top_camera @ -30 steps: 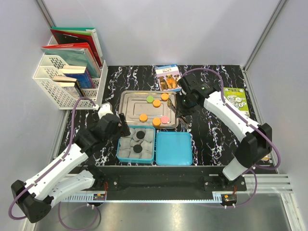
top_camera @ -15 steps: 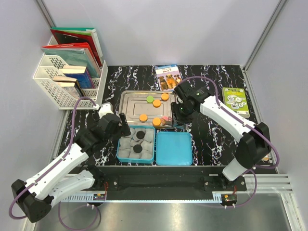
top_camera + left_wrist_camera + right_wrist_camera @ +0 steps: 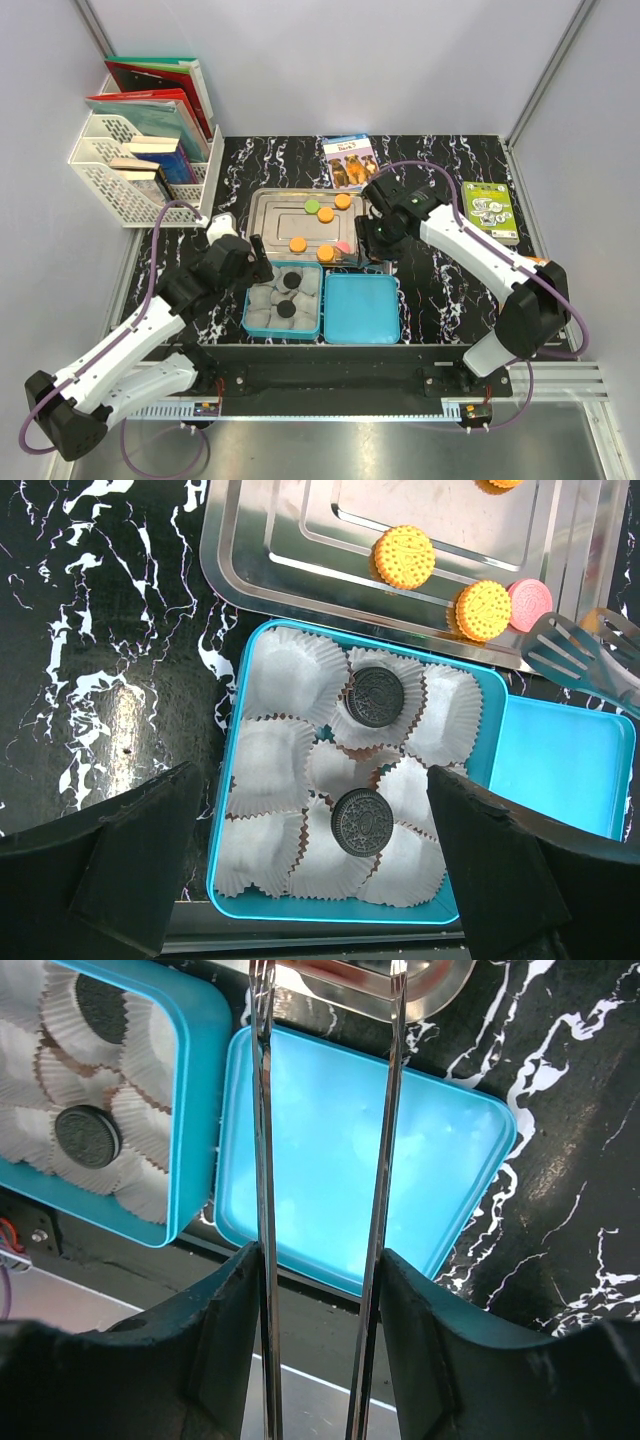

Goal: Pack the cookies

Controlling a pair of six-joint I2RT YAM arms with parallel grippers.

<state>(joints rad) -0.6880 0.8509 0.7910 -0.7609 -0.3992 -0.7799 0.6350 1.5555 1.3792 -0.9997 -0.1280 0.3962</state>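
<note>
I have the right hand (image 3: 320, 1350) clamped on tongs (image 3: 575, 655), tips just right of the pink cookie (image 3: 529, 599) in the tray (image 3: 260, 575); left hand (image 3: 315, 810) spread, farther off.

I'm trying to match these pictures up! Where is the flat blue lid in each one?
Top external: the flat blue lid sits low in the middle.
Left wrist: lid at the right edge, partly cut off.
Right wrist: lid in the centre, behind the tongs.
Shared landmark: the blue box of paper cups, at the lid's left in every view.
</note>
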